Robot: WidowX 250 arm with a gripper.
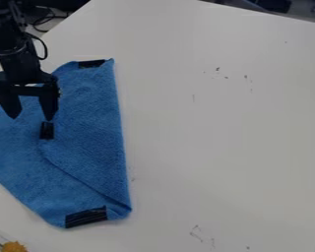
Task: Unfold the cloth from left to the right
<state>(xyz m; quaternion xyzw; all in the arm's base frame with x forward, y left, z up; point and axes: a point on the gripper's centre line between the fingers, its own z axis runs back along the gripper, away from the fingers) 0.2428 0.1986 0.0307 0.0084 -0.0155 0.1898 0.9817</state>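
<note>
The blue cloth [88, 138] lies on the left part of the white table, with a folded-over layer whose edge runs diagonally down to its lower right corner. Black tape patches mark the top corner, the bottom edge and a spot near the middle. Over the cloth's upper left part hangs the gripper [32, 118], its two fingers apart and nothing between them. Its right fingertip is just above the middle tape patch; whether it touches the cloth I cannot tell.
The white table [226, 133] extends to the right of the cloth, with small dark marks on it. A yellow-orange object [14, 246] is at the lower left corner. Dark cables hang behind the table's upper left edge.
</note>
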